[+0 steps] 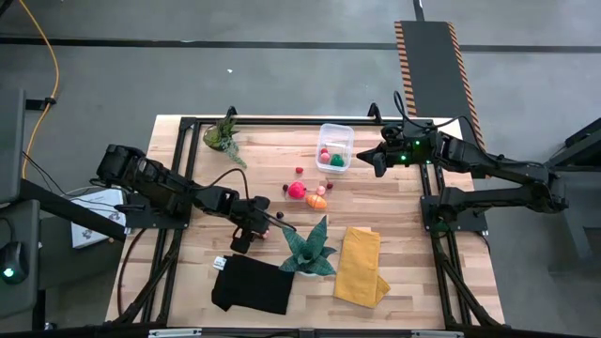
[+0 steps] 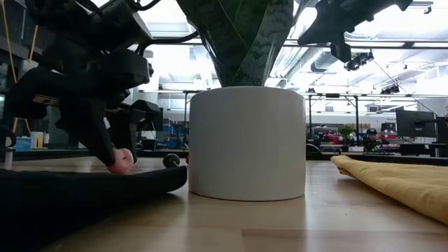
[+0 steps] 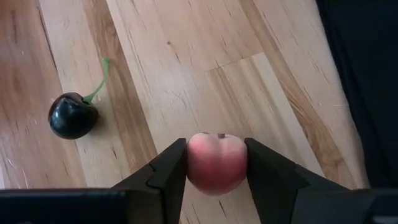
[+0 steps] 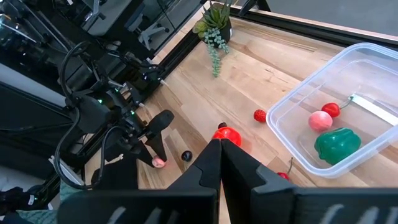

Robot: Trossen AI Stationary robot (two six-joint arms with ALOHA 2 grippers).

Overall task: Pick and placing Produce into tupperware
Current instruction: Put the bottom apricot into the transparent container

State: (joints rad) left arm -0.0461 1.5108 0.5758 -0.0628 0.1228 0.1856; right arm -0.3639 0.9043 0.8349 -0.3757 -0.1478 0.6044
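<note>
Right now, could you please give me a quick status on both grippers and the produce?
Left gripper clamped on pink peach, at table level. Right gripper shut, empty, beside tupperware. Dark cherry loose nearby, teal plant alongside.

The surface (image 1: 394, 197) is a pale wooden butcher-block top framed by black metal rails, standing on a grey concrete floor (image 1: 282, 84). A dark seam line (image 1: 188, 42) crosses that floor beyond the far edge, and a ramp or plate edged with orange-and-black hazard stripes (image 1: 434, 66) lies past the far right corner. A yellow cable (image 1: 45, 66) trails over the floor off the far left corner. Seen level across the surface, the room behind is a bright, open workshop: a ceiling of exposed ducts and beams (image 2: 392, 42) with strong light pouring in, black metal frames (image 2: 350, 119) standing farther back, and a monitor (image 2: 414, 122) on the right.
</note>
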